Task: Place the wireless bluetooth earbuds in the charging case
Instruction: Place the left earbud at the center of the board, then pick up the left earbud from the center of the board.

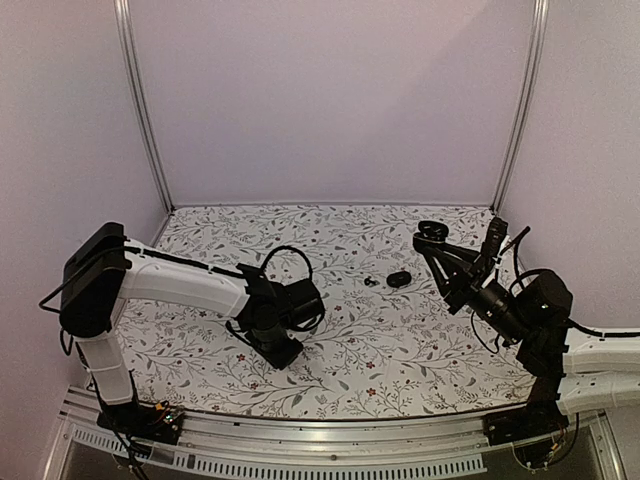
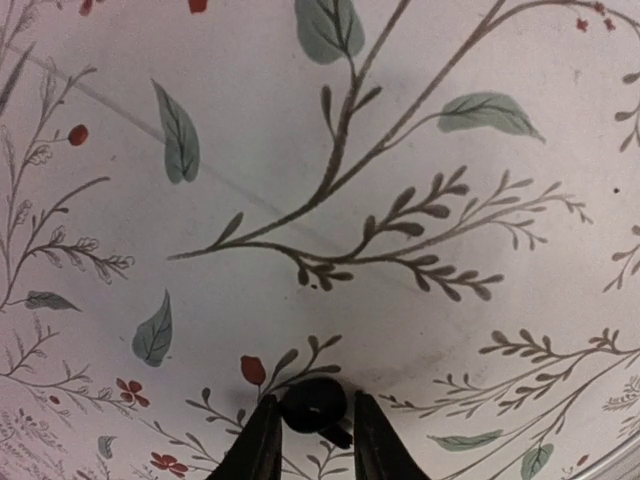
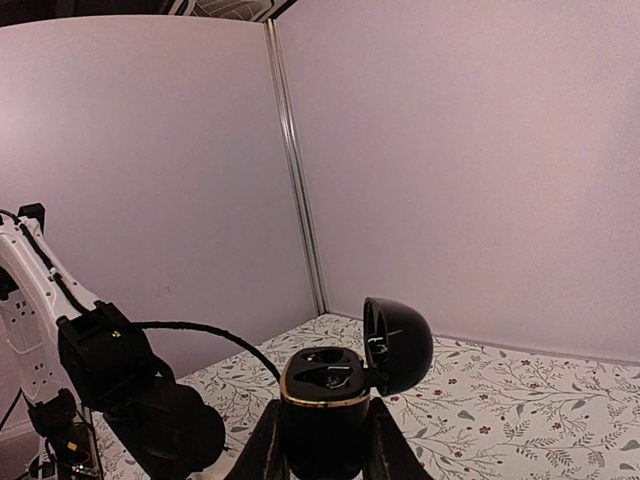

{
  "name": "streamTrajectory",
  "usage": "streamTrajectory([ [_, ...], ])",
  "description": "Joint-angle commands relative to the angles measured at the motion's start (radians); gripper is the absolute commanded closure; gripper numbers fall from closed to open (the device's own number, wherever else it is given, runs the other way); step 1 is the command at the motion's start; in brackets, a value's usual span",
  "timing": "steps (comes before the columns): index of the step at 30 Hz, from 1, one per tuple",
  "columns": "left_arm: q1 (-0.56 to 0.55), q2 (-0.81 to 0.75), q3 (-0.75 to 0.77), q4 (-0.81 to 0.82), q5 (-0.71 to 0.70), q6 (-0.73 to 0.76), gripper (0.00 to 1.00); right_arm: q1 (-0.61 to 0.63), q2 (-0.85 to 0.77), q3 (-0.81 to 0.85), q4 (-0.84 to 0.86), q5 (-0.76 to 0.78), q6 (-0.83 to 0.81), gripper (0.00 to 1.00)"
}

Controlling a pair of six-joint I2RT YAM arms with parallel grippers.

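One earbud (image 2: 313, 405), a tiny black bead, lies on the floral surface (image 2: 300, 150) right between the tips of the left jaws, at the bottom edge of the left wrist view. The two fingers (image 2: 262, 445) stand close on either side of it. Whether they press on it or merely bracket it cannot be told. Seen from above, the left arm reaches down to the surface left of centre, toward the near edge, and its wrist hides that earbud.

A loose earbud (image 1: 371, 282) lies near the middle of the surface, with a larger black pebble-shaped item (image 1: 399, 279) just to its right.

Well apart from these, on the right side, the charging case (image 3: 322, 400) is raised clear of the surface, pinched upright by its body in the right jaws. Its lid (image 3: 398, 345) stands hinged open to one side and a gold rim circles the mouth. The wells inside look dark, and what they hold is unclear.
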Motion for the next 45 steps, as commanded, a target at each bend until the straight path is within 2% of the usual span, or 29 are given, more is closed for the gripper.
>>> streamTrajectory([
  [1,0.024,0.023,0.035,0.006,0.032,0.098,0.72,-0.004,-0.02,0.013,-0.016,0.018,-0.017,1.0],
  [7,0.071,0.04,0.066,-0.014,0.12,0.11,0.64,-0.005,-0.03,0.012,-0.027,0.019,-0.023,1.0],
  [18,0.077,0.08,0.094,-0.066,0.217,0.012,0.65,-0.005,-0.042,0.005,-0.028,0.022,-0.033,1.0],
  [23,0.075,0.08,0.066,-0.07,0.198,-0.024,0.66,-0.005,-0.049,0.001,-0.028,0.02,-0.037,1.0],
  [27,0.074,0.077,0.061,-0.087,0.177,-0.04,0.71,-0.005,-0.051,-0.002,-0.028,0.018,-0.037,1.0],
  [35,0.071,0.073,0.084,-0.127,0.153,-0.061,0.73,-0.005,-0.053,-0.011,-0.01,0.016,-0.035,1.0],
  [45,0.065,0.115,0.099,-0.095,0.158,-0.068,0.76,-0.005,-0.069,-0.018,-0.013,0.018,-0.04,1.0],
])
